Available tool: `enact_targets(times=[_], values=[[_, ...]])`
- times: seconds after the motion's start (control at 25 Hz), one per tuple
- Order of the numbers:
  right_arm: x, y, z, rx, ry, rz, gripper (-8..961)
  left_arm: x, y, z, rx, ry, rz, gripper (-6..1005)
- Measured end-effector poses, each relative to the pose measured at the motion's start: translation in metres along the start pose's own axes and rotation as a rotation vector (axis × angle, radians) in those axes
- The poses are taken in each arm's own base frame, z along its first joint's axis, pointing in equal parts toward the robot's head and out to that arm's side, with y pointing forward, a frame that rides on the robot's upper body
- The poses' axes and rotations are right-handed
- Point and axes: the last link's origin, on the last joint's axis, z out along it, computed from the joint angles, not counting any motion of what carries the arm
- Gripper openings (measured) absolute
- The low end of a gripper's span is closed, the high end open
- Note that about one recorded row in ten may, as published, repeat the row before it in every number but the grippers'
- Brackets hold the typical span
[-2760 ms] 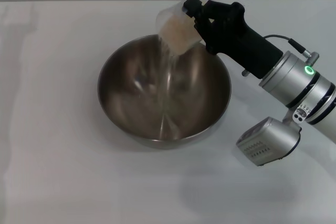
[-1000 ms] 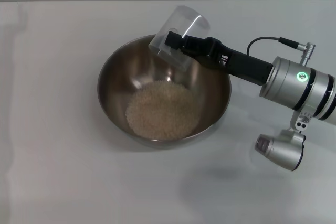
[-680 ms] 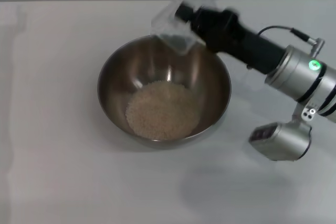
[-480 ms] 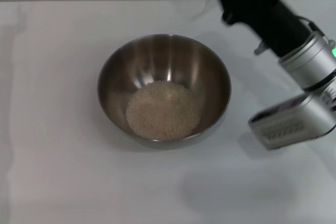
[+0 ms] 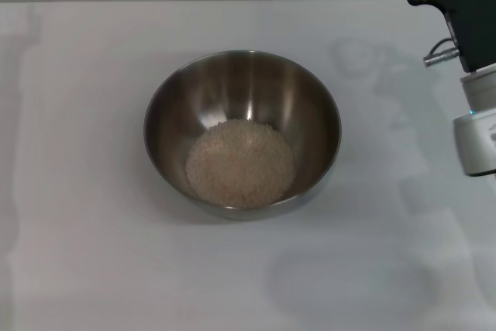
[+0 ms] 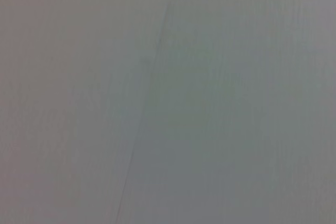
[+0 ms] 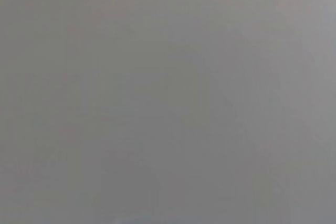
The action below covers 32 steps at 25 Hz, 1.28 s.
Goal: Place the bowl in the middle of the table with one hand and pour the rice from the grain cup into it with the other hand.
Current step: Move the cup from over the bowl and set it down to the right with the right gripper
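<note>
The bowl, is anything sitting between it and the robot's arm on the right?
Nothing visible: only bare table lies between the bowl, holding the rice, and the right arm at the far right edge.

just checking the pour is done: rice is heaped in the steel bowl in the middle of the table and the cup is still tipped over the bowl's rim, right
Not quite. The head view shows the rice heaped in the bowl in the middle of the table, but no cup is over its rim. The cup is out of sight, and only part of the right arm shows at the far right edge.
</note>
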Motion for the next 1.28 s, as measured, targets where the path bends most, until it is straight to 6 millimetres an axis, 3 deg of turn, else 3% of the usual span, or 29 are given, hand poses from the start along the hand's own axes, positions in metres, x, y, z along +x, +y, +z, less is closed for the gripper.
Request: enact_targets(times=[0.16,0.36,0.76,1.28], values=[[0.022,-0.002,-0.012,0.054,0.168,0.219,17,0.007,-0.001,-0.002,-0.008,0.029,0.004,665],[0.042,0.004,-0.027,0.051,0.323,0.348,17,0.015,0.002,-0.011,-0.041,0.066,0.010,665],[0.071,0.019,-0.033,0.016,0.561,0.423,18,0.021,0.003,-0.013,-0.060,0.095,0.015,666],[0.079,0.028,-0.031,-0.027,0.640,0.431,17,0.022,0.003,-0.014,-0.065,0.104,0.016,665]])
